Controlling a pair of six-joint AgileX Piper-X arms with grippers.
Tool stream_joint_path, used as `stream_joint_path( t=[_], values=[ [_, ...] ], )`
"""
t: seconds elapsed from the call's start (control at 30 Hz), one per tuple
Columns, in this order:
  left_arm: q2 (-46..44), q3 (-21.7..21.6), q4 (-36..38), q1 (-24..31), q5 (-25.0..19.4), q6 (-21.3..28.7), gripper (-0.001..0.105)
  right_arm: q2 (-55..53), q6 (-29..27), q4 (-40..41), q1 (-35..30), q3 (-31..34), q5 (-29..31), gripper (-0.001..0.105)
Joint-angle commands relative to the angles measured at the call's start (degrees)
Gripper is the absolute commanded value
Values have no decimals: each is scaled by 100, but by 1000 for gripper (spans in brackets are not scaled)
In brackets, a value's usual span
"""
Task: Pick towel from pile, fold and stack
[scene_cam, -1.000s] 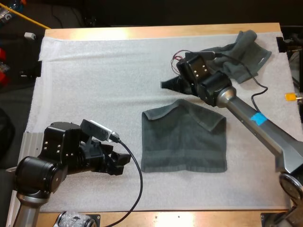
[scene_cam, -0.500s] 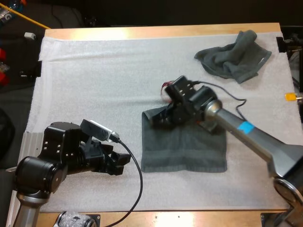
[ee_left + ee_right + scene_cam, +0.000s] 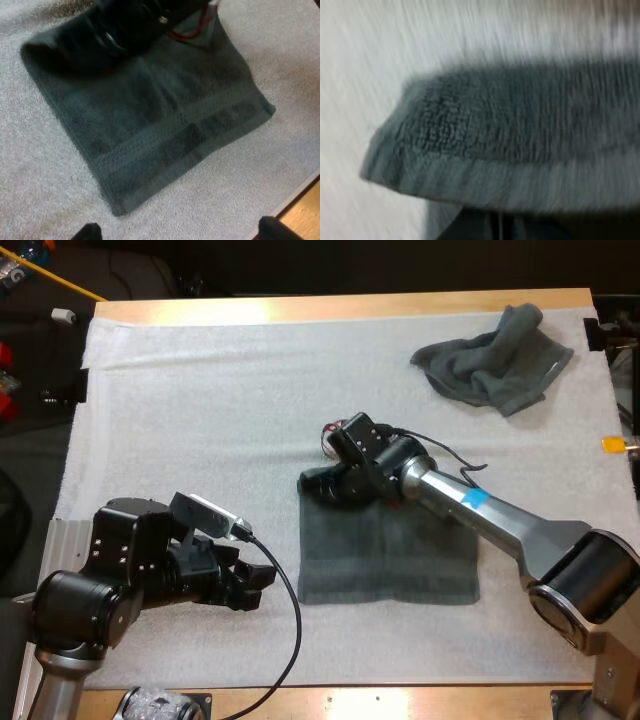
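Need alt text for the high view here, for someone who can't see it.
The right gripper sits at the far left corner of a flat towel, dark grey-green, in the middle of the white mat. A crumpled towel lies at the mat's far right, and the left gripper rests open at the near left, clear of both.

Lab: white mat [image 3: 200,420] on wooden table [image 3: 350,306]

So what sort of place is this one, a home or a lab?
Probably a robotics lab bench: a left arm and a right arm at a wooden table covered by a white mat, with one flat towel and one crumpled towel laid out as test pieces.
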Motion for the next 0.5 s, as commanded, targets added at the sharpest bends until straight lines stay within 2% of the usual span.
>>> stream_joint_path(
  t=[0.0,0.07,0.23,0.4,0.47],
  values=[
    [-18,-14,35,6,40,19,60,-47,161,-297,-61,-80,174,0],
    [-18,-14,35,6,40,19,60,-74,260,-647,-92,-161,592,0],
    [-18,-14,35,6,115,19,60,-238,52,-719,-90,-468,1515,0],
    [-18,-14,35,6,213,19,60,-593,-443,-414,-90,-544,1555,0],
    [-18,-14,35,6,213,19,60,-794,-696,-42,-90,-544,1555,0]
  ],
)
